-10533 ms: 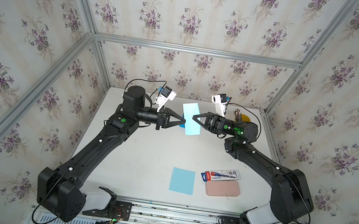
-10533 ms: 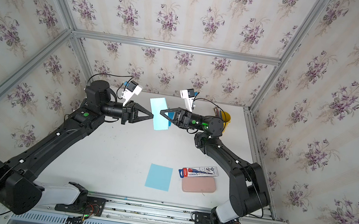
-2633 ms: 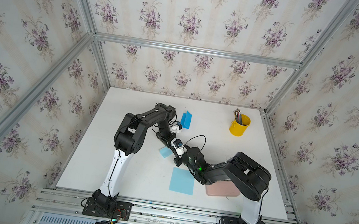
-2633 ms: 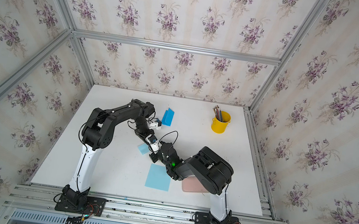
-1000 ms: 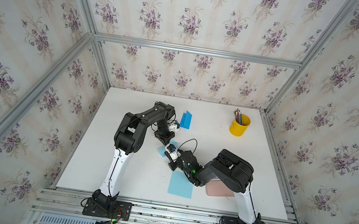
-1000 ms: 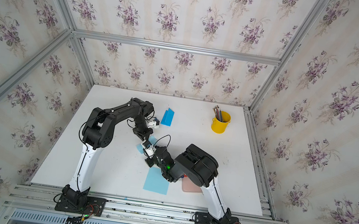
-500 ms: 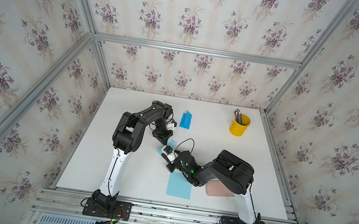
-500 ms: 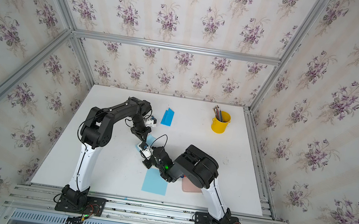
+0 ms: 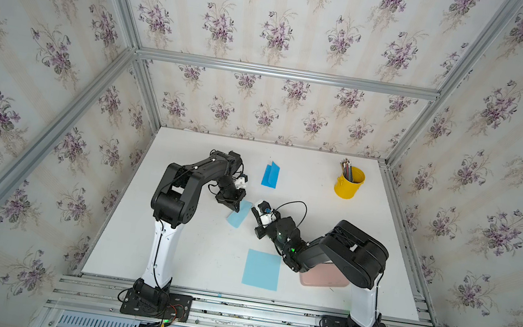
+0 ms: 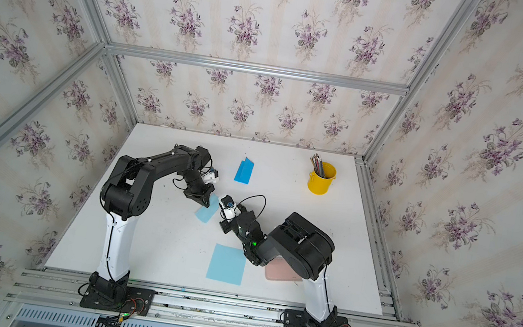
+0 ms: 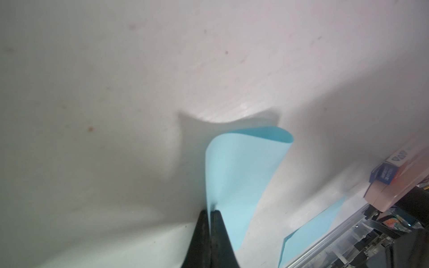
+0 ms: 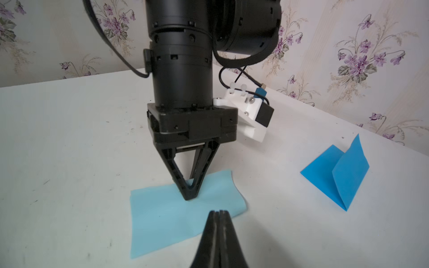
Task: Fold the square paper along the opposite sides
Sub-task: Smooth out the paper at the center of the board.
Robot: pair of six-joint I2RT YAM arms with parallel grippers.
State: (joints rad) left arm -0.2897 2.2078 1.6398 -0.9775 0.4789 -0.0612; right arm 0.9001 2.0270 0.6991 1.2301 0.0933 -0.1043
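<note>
The light blue square paper lies doubled over on the white table, its fold still rounded in the left wrist view. My left gripper points down at the paper's far edge, shut on both layers. The right wrist view shows the left gripper's tips resting on the sheet. My right gripper is shut on nothing and hovers low by the paper's right edge.
A second light blue sheet lies flat near the front edge. A darker blue folded paper stands at the back. A yellow cup of pencils is at the back right. A pink case lies under the right arm.
Ten seconds ago both grippers held the paper up at the back; now it is down on the table. In the last half second the right gripper moved back and right. The left moved a little to the left.
</note>
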